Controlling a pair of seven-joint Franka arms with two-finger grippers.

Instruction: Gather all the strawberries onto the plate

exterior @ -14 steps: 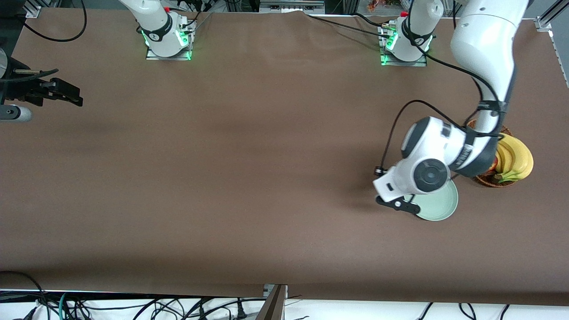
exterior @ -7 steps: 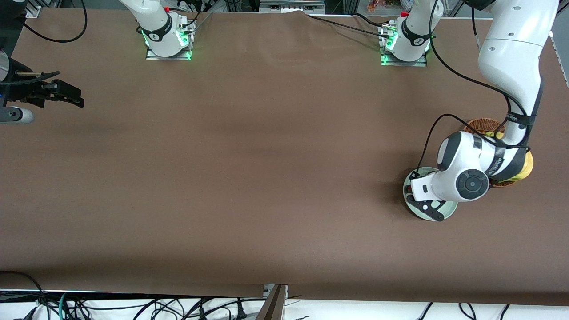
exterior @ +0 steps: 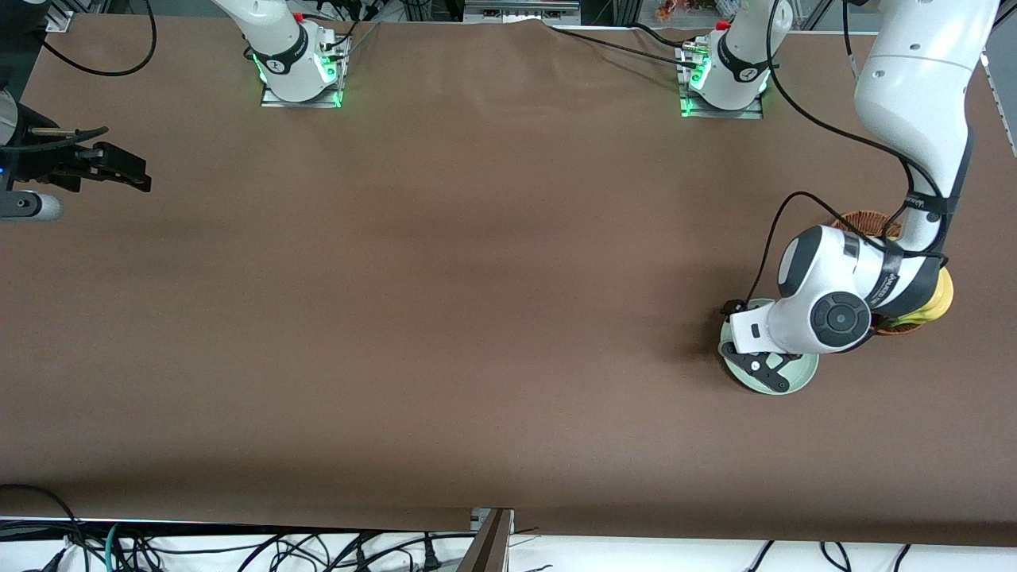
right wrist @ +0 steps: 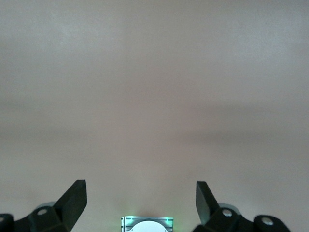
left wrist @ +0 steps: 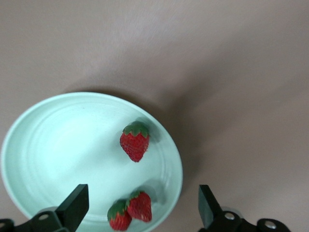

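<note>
The pale mint-green plate point(exterior: 801, 380) lies near the left arm's end of the table. In the left wrist view the plate point(left wrist: 58, 145) holds three strawberries: one alone point(left wrist: 135, 144) and two touching each other point(left wrist: 141, 207) point(left wrist: 119, 216) near the rim. In the front view the left hand hides them. My left gripper point(exterior: 764, 372) hangs just over the plate, open and empty point(left wrist: 141, 193), its fingers to either side of the pair of berries. My right gripper point(exterior: 119, 169) waits open and empty point(right wrist: 140, 191) over the table's edge at the right arm's end.
A brown wicker basket point(exterior: 868, 219) with yellow bananas point(exterior: 942, 292) stands beside the plate, farther from the front camera and partly under the left arm. The right arm's base point(right wrist: 147, 224) shows in the right wrist view.
The left arm swung toward the basket, and its gripper went from beside the plate to over the two berries near the plate's rim. The right arm has not moved.
</note>
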